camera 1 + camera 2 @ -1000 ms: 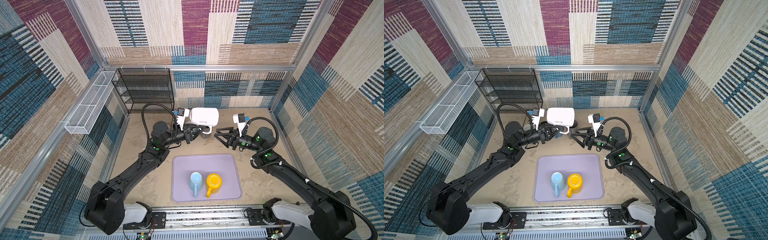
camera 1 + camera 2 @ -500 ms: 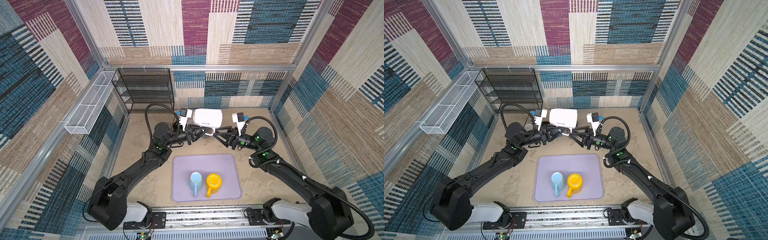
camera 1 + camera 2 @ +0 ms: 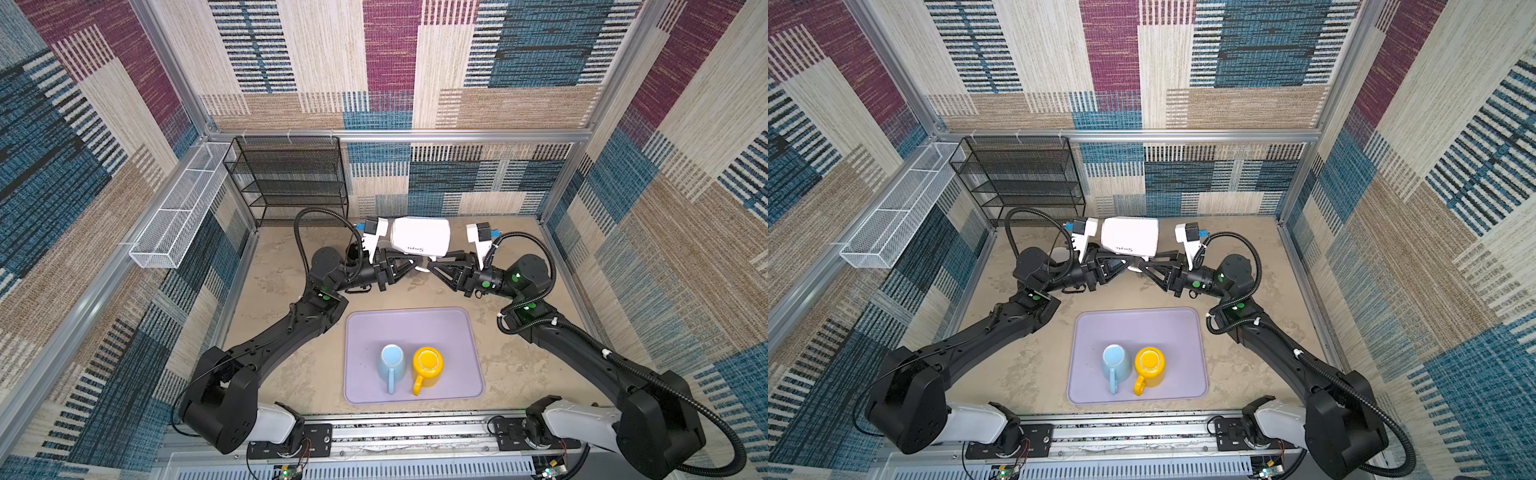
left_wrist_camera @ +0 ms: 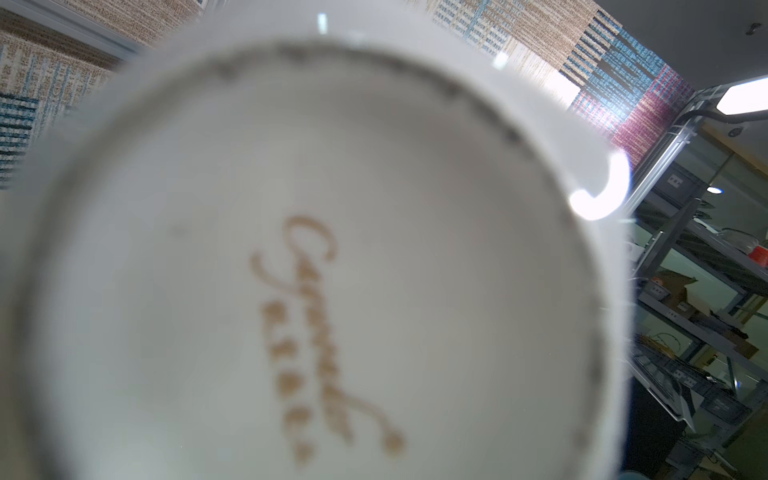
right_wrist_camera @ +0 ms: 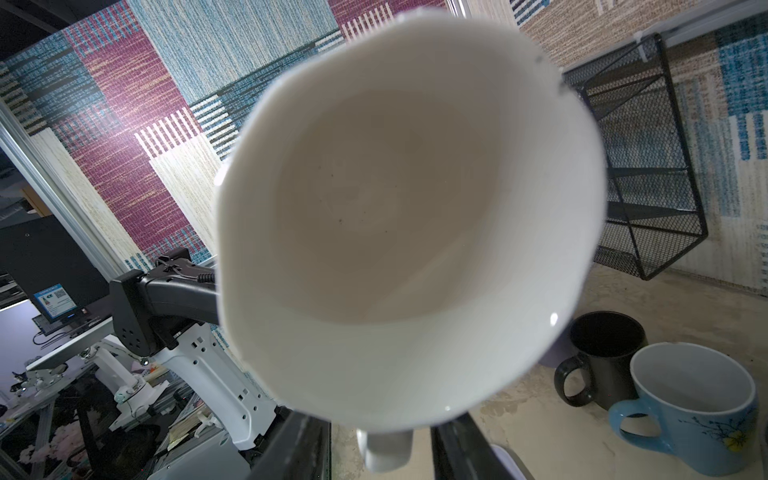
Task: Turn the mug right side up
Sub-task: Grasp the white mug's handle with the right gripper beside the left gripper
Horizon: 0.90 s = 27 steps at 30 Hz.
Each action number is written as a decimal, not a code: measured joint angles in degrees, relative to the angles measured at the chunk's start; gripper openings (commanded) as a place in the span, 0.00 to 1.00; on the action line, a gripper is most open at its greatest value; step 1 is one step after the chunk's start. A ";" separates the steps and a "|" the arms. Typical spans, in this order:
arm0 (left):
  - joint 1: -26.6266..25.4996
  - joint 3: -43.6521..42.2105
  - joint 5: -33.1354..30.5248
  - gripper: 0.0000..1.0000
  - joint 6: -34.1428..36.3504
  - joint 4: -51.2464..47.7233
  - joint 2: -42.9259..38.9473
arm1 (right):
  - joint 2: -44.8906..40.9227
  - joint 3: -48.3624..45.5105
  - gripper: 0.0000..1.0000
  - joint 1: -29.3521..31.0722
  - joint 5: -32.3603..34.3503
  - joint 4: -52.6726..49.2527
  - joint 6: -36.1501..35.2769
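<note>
Left gripper (image 3: pixel 412 265) clamps the white mug (image 3: pixel 422 235) sideways in mid-air over the back of the counter (image 3: pixel 282 266). Its mouth faces the right gripper (image 3: pixel 434 266), whose spread jaws straddle the handle (image 5: pixel 386 449). This looks like a mid-flip handover: right must pinch before left lets go. The rack (image 3: pixel 291 178) stands near; there is room toward the tray (image 3: pixel 411 328).

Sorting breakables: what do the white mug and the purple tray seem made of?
White mug: likely glazed ceramic; glossy, with sharp light glints on its rim. Purple tray: matte plastic or silicone, hard to tell; smooth, dull surface, rounded raised edge.
</note>
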 measured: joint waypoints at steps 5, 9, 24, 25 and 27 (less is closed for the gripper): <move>-0.42 -0.04 0.04 0.00 -0.22 2.49 0.92 | 0.00 -0.04 0.38 0.15 0.00 0.85 1.07; -0.72 -0.09 -0.07 0.00 -0.37 3.34 1.09 | 0.00 -0.04 0.36 0.26 0.00 1.53 1.92; -1.60 -0.11 -0.81 0.00 -0.39 7.19 2.78 | -0.37 -0.26 0.22 0.20 1.14 2.14 3.08; -1.64 -0.11 -0.66 0.00 -0.61 7.37 2.78 | -0.52 -0.33 0.20 0.20 1.14 2.12 3.04; -1.66 -0.11 -0.79 0.00 -1.68 7.52 2.75 | -0.63 -0.42 0.20 0.20 1.36 2.16 2.60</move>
